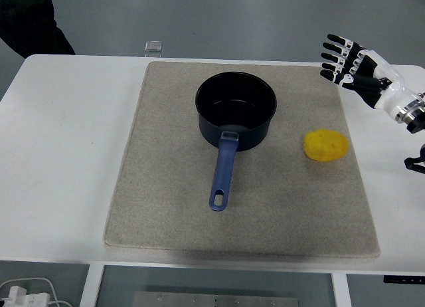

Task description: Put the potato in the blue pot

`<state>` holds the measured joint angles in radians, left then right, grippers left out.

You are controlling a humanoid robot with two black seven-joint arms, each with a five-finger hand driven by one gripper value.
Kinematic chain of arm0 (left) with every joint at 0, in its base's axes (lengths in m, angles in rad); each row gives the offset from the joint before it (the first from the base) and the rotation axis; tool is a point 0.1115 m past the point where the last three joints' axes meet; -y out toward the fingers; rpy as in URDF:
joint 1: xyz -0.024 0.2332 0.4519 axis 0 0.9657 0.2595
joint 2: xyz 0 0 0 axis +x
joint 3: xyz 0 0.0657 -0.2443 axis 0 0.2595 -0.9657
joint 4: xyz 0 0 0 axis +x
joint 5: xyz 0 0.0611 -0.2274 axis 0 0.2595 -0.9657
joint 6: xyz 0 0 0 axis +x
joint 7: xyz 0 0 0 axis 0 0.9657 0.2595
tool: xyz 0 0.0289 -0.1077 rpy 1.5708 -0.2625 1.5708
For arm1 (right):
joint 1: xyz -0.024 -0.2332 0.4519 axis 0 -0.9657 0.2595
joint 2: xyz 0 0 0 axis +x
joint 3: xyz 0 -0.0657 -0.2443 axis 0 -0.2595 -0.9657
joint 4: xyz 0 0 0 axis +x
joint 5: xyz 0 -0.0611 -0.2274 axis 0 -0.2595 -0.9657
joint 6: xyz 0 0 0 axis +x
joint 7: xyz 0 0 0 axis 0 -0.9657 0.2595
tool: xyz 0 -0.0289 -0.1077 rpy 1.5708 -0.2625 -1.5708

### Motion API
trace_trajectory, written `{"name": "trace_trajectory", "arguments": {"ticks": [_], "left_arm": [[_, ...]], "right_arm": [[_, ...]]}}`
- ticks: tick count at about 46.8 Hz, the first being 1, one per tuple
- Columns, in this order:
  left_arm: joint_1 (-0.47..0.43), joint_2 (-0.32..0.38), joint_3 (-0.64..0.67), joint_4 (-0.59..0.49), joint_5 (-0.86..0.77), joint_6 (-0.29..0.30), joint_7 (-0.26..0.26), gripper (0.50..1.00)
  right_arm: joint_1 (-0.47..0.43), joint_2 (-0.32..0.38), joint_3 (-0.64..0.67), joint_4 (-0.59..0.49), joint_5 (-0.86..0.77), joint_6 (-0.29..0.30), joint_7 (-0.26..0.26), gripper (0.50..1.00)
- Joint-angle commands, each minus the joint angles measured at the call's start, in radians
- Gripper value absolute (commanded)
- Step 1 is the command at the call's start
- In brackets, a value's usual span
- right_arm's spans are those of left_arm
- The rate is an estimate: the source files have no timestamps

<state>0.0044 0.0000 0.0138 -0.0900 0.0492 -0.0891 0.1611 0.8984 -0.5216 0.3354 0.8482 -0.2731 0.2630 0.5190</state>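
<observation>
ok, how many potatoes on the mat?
1. The potato lies on the mat, right of the blue pot. Pot interior looks empty; none seem hidden.

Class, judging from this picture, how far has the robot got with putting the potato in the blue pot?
Nothing is done yet. The potato lies on the mat, right of the pot, which looks empty. The right robot hand hovers open beyond the potato, holding nothing. Grasping, carrying and dropping it in all remain.
</observation>
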Motion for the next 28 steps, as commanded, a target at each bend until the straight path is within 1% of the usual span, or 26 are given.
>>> {"name": "trace_trajectory", "arguments": {"ticks": [1, 4, 15, 21, 28], "left_arm": [[0.000, 0.000, 0.000, 0.000, 0.000, 0.000, 0.000, 0.996], [0.000, 0.000, 0.000, 0.003, 0.000, 0.000, 0.000, 0.996], [0.000, 0.000, 0.000, 0.004, 0.000, 0.000, 0.000, 0.996], [0.000, 0.000, 0.000, 0.006, 0.000, 0.000, 0.000, 0.996], [0.000, 0.000, 0.002, 0.003, 0.000, 0.000, 0.000, 0.996]], "right_arm": [[-0.012, 0.002, -0.002, 0.008, -0.029, -0.028, 0.068, 0.919], [-0.021, 0.005, -0.002, 0.011, -0.054, -0.037, 0.091, 0.919], [-0.087, -0.011, -0.004, 0.015, -0.221, -0.048, 0.092, 0.915], [-0.125, -0.057, -0.006, 0.060, -0.285, -0.048, 0.092, 0.915], [-0.159, -0.104, -0.004, 0.094, -0.296, -0.048, 0.092, 0.915]]}}
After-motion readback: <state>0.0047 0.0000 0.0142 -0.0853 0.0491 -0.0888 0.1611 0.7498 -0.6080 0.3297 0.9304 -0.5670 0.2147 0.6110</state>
